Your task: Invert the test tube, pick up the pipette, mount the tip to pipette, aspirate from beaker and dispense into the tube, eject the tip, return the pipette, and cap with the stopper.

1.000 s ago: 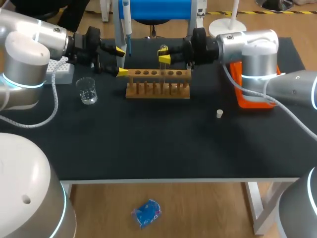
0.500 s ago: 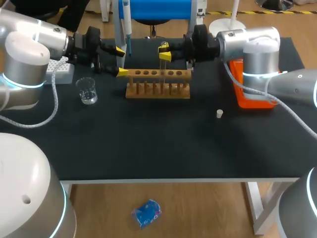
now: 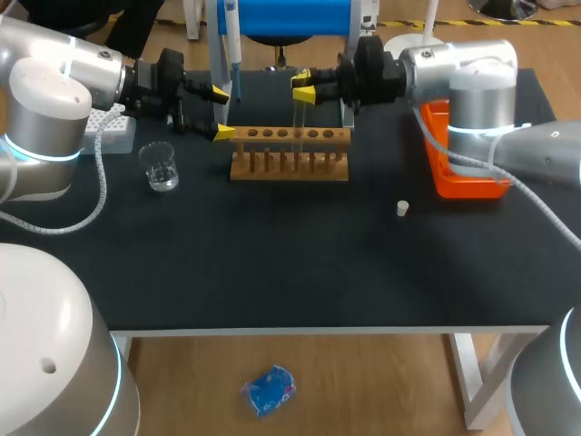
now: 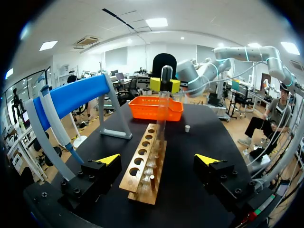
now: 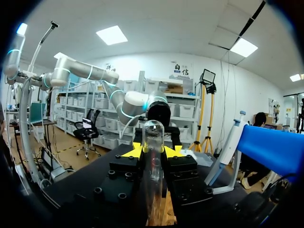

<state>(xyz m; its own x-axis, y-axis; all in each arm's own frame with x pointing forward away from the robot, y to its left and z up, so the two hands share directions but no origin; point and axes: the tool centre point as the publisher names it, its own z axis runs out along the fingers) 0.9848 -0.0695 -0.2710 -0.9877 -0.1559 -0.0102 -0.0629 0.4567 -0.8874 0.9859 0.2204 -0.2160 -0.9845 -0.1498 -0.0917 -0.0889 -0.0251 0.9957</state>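
Observation:
My right gripper (image 3: 304,91) is shut on a clear test tube (image 3: 298,113) and holds it upright at the wooden rack (image 3: 289,154). The tube's (image 5: 153,137) rounded end points up between my yellow fingertips (image 5: 133,151). Its lower end hangs below the rack's top holes. My left gripper (image 3: 221,112) stands open at the rack's left end, facing along the rack (image 4: 145,164). In that wrist view the tube (image 4: 162,109) rises ahead of it. The pipette (image 3: 232,41) hangs on the blue stand (image 3: 281,16) behind the rack. A glass beaker (image 3: 160,166) stands left of the rack. A small white stopper (image 3: 402,208) lies to the right.
A white tip box (image 3: 113,129) sits under my left arm at the table's left. An orange tray (image 3: 463,177) lies under my right arm, right of the rack. The blue stand's legs stand close behind the rack.
My right gripper has risen with the test tube, drawing it up out of the rack. The left arm has not moved.

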